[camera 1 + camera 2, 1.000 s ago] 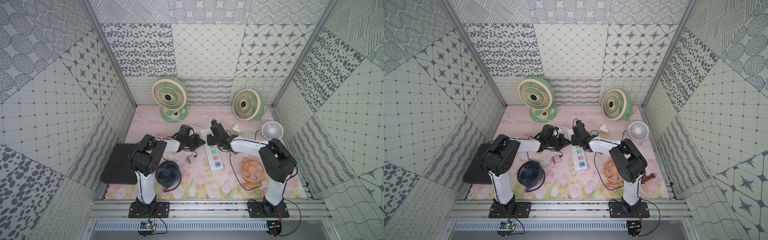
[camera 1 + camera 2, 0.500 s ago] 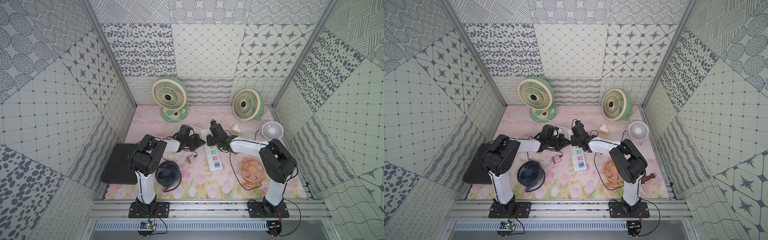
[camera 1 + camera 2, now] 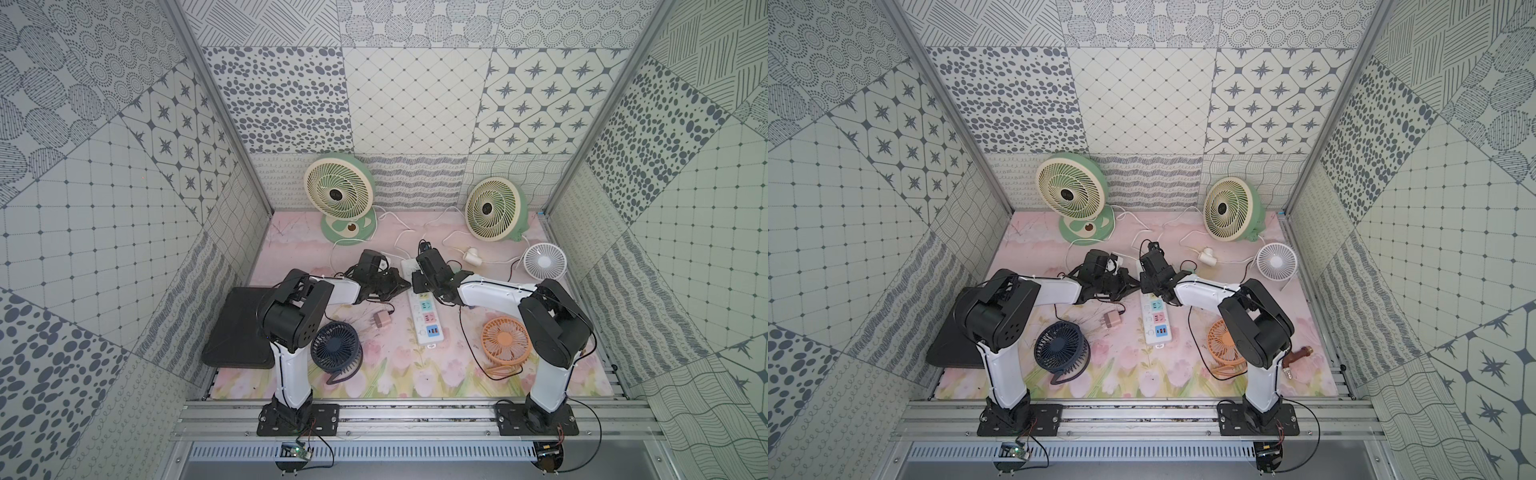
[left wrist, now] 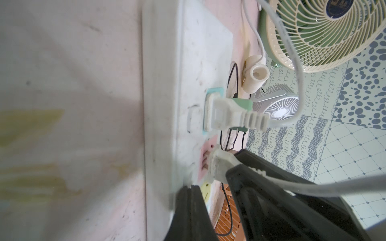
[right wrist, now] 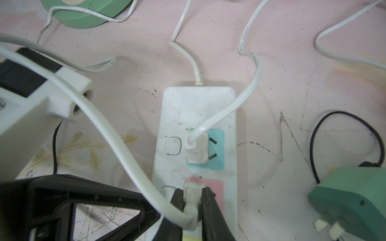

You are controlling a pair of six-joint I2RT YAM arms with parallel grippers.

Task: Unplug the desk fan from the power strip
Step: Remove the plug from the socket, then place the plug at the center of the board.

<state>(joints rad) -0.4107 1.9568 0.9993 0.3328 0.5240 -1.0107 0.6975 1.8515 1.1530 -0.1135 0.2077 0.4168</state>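
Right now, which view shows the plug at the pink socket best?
The right wrist view: the plug is close and sharp, clamped by the right gripper at the pink socket. The left wrist view shows it from the side, pins partly out. In both top views the right gripper hides it.

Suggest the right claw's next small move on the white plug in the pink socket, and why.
Probably pull the right claw straight away from the long white plastic power strip: it is shut on the white plug, whose prongs seem to show at the pink socket, while the shut left claw sits at the strip's edge.
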